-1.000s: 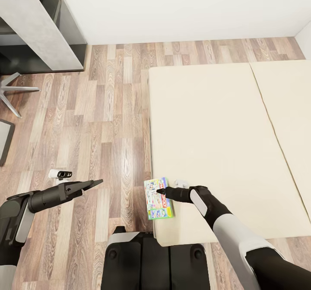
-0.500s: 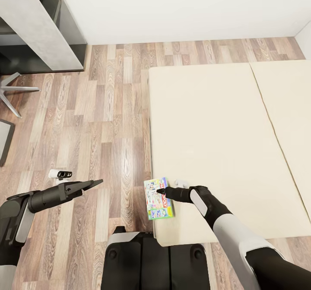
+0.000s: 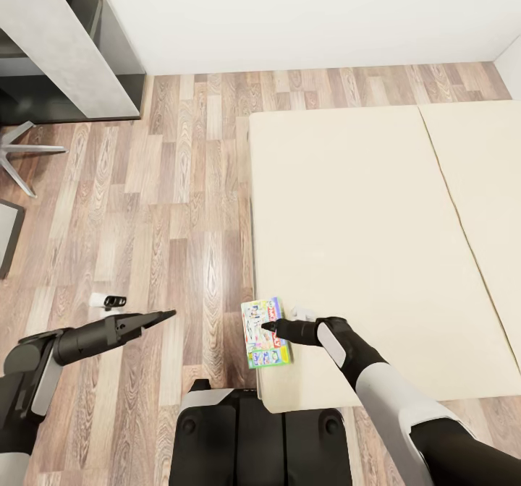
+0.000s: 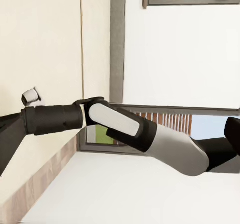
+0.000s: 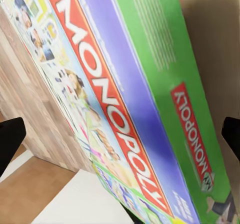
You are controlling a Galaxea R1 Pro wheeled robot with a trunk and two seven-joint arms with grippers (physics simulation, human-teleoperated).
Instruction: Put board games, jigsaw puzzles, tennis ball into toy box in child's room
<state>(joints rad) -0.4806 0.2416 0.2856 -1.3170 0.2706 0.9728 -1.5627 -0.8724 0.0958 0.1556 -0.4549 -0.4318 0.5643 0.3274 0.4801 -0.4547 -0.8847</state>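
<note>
A colourful Monopoly board game (image 3: 266, 341) (image 5: 125, 109) lies flat at the near left corner of the beige bed (image 3: 362, 218), partly overhanging its edge. My right gripper (image 3: 270, 325) reaches over it from the right. In the right wrist view both dark fingertips (image 5: 10, 144) stand wide apart with the box filling the space between them, and the gripper is open. My left gripper (image 3: 161, 317) hovers open over the wood floor, left of the bed, holding nothing. A corner of the grey table (image 3: 65, 45) shows at top left. The toy box, jigsaw puzzles and tennis ball are out of view.
Wood-plank floor (image 3: 188, 204) runs between the table and the bed. A chair's star base (image 3: 22, 150) stands at the left edge. A white wall closes the far side. My own base (image 3: 253, 435) sits against the bed's near corner.
My left arm has dropped a little lower and nearer to me. My right gripper has shifted slightly nearer over the Monopoly box. The box has not moved.
</note>
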